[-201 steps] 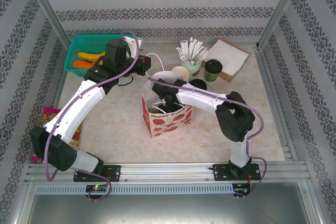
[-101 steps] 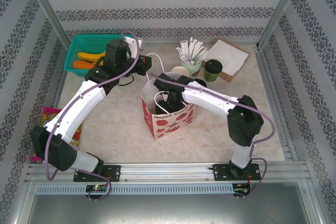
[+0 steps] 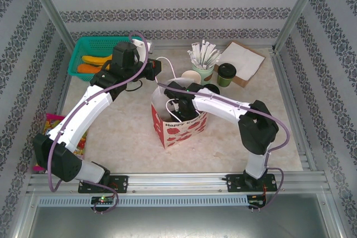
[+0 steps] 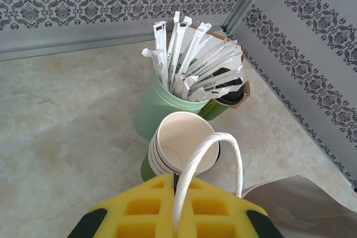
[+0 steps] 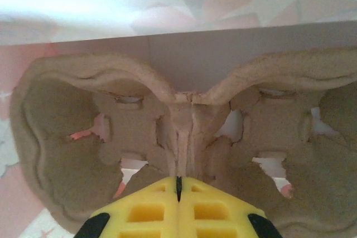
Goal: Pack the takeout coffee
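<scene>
On the worktop (image 3: 128, 132) are two arms and one red-patterned paper bag (image 3: 181, 127). The left hand (image 4: 178, 193) is clamped tight on the bag's white cord handle (image 4: 192, 163). The right hand (image 5: 178, 185) is down inside the bag, fingers pressed flat together, tips at the middle ridge of one pulp cup carrier (image 5: 72, 110). One takeout coffee (image 3: 226, 73) stands outside, behind the bag, just beside one cup of wrapped sticks (image 3: 205, 71) and near one stack of lidless cups (image 4: 181, 143).

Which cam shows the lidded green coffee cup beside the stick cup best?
Top external: the coffee cup stands whole, black lid and green wall visible. Left wrist catches part of its lid behind the stick cup.
</scene>
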Robot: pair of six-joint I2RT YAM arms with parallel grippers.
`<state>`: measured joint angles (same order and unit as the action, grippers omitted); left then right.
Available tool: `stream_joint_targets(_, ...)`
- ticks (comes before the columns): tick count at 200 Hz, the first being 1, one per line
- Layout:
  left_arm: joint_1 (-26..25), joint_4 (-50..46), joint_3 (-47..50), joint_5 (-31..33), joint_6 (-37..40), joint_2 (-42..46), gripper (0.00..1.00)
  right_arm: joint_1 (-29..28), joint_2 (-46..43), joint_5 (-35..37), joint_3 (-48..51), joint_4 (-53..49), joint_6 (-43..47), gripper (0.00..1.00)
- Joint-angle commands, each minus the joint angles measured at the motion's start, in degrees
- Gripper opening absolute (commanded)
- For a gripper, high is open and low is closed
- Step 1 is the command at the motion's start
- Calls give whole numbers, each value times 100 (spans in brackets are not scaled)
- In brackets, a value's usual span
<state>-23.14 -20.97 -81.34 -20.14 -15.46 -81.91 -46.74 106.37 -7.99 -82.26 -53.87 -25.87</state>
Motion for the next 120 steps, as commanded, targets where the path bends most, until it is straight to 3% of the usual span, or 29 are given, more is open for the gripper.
stream_joint_targets(1,37,58,-170,-50,100,-45,0,-10,275,12,71,-69,-2,0)
stream_joint_targets(120,37,-23,-228,-278,131,-167,0,-24,1079,225,55,-7,-254,0)
